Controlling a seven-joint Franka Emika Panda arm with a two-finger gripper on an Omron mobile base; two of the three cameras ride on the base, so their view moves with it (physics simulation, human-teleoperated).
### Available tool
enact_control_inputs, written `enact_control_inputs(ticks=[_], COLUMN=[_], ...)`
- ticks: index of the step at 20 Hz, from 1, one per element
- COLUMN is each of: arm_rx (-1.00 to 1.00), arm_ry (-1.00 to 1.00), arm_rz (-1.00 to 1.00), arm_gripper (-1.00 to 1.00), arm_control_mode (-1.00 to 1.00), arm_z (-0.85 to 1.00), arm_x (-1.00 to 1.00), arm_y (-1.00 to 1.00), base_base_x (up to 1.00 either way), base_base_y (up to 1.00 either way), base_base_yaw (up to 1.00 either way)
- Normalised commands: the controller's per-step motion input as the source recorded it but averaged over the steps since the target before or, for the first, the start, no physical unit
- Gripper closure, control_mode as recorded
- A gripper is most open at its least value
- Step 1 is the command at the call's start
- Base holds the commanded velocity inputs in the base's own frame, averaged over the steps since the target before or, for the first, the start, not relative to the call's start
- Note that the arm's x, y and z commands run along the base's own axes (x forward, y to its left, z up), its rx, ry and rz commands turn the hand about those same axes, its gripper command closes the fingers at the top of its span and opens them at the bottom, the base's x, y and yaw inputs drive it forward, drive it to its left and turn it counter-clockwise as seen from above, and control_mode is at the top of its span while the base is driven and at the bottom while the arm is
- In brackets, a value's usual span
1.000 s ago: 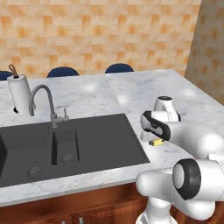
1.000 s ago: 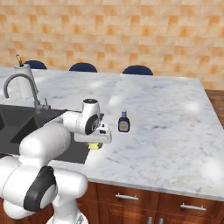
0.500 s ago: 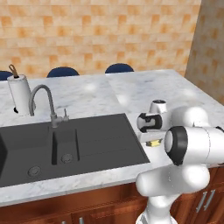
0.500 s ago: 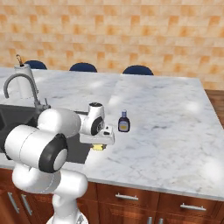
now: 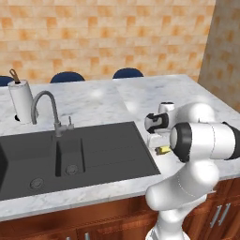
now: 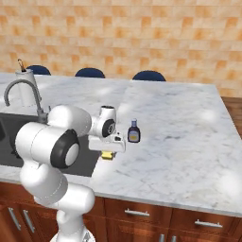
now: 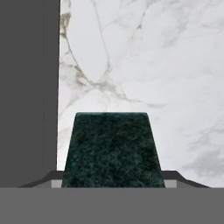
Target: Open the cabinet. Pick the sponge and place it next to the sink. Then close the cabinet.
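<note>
Gripping the sponge point(image 7: 112, 148), claw point(image 7: 112, 183) closed around its sides, marble counter point(image 7: 153, 65) below

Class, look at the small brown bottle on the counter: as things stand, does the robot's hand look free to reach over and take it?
Probably not right away. The bottle stands close beside the hand with bare marble between, but the sponge sits between its fingers and would need releasing first.

The sponge point(image 7: 113, 148) is held in my gripper, just beside the sink point(image 7: 26, 87).
</note>
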Motion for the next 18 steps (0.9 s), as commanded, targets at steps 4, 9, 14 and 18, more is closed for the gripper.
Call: enact_control_inputs(ticks=[4, 9, 14, 18], arm_rx=[0.01, 0.0, 0.01, 0.03], arm_ry=[0.0, 0.0, -0.03, -0.05], arm_rz=[0.0, 0.0, 0.0, 0.0], arm_gripper=[-1.0, -1.0, -1.0, -1.0], arm_control_mode=[-1.0, -1.0, -1.0, -1.0], arm_z=[0.0, 0.0, 0.0, 0.34], arm_x=[-0.11, -0.25, -0.22, -0.15], arm_y=[0.0, 0.0, 0.0, 0.0], base_base_x=[0.0, 0.0, 0.0, 0.0], base_base_y=[0.0, 0.0, 0.0, 0.0], base_base_yaw=[0.0, 0.0, 0.0, 0.0])
